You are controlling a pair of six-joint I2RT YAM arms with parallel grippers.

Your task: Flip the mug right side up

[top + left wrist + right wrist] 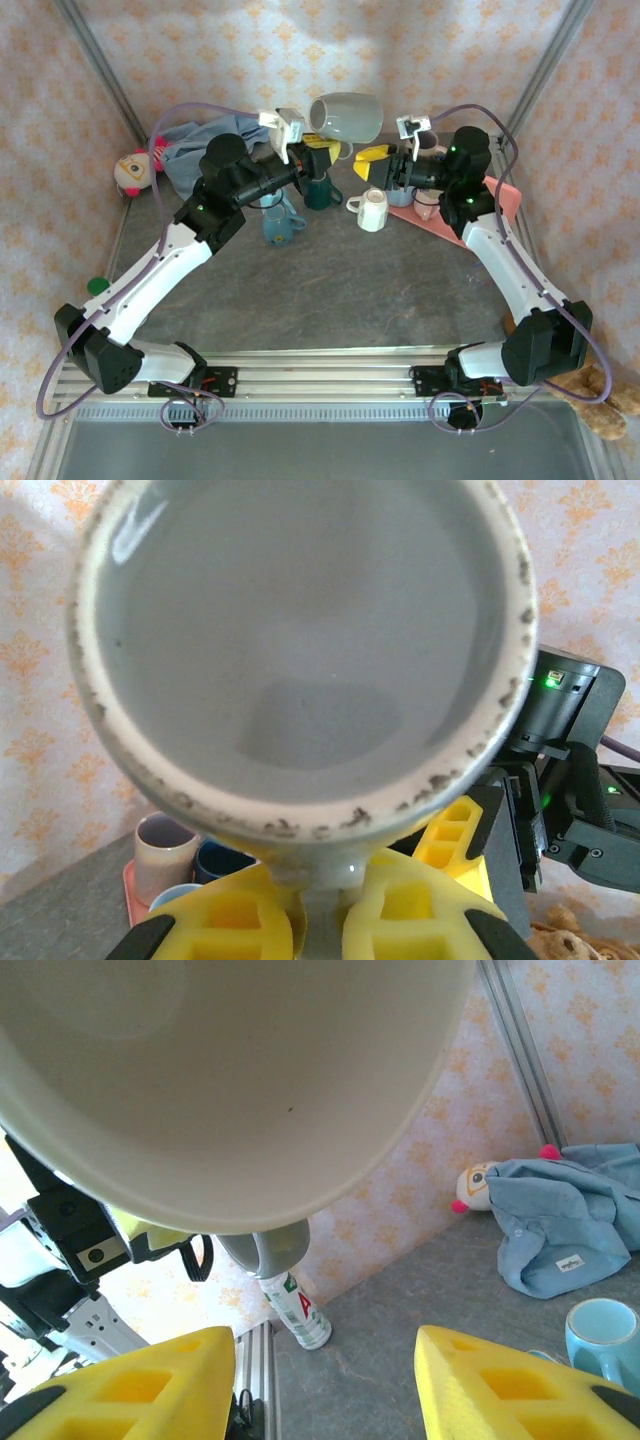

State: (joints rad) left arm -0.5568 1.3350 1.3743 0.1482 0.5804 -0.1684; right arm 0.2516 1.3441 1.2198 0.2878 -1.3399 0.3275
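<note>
Grey mug (345, 117) aloft, tilted, gripped by left hand (318, 152), right hand (375, 165) open beside, white cup (372, 210) below

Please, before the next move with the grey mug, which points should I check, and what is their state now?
1. Left claw shut on the handle of the grey mug: ok.
2. Mug lifted clear of the table: ok.
3. Mug right side up: not ok, its mouth faces sideways.
4. Right claw open and holding nothing: ok.
5. Bare table nearer the arm bases for setting down: ok.
6. Grip firm enough for turning: cannot tell.
</note>
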